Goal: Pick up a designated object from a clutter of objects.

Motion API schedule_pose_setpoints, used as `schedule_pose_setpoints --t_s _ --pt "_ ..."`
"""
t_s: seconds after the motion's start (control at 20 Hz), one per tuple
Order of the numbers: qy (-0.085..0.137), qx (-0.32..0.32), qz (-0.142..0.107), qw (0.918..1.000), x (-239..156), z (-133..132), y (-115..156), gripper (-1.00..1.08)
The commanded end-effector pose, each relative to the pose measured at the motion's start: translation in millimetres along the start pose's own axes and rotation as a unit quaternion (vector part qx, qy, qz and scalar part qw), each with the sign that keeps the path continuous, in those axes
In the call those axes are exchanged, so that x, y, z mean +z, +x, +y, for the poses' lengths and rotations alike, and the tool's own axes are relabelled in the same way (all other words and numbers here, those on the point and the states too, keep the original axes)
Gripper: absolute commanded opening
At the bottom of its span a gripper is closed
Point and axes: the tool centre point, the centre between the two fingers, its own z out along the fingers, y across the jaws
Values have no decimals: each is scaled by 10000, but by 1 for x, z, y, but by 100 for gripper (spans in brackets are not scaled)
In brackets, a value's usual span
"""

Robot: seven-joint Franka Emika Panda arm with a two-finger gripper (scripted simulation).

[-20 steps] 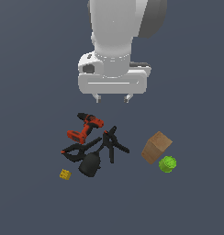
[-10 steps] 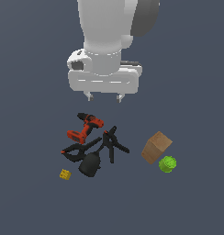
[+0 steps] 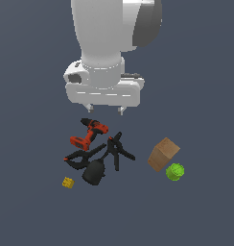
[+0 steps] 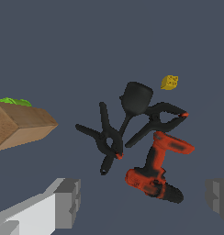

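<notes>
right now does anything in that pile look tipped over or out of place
Yes: the power drill lies on its side, the spring clamps sprawl against the black spatula, and the box sits tilted. The yellow block lies apart, untouched.

Yellow block (image 3: 67,182), red-and-black drill (image 3: 88,134), black clamps (image 3: 118,150), black spatula (image 3: 93,172), brown box (image 3: 163,153), green ball (image 3: 175,171), white gripper (image 3: 106,109).

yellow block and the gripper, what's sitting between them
In the exterior view, the red drill and a black clamp lie between the open gripper and the yellow block.
</notes>
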Motion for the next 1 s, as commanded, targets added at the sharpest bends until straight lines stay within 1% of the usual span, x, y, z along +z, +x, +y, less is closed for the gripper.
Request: schedule_pose_setpoints --t_s 0.0,0.4,0.95 --pt "13 46 -8 10000 7 5 10 100" --pt "60 256 -30 9996 44 33 56 100" --pt "87 575 -60 9983 120 84 114 100"
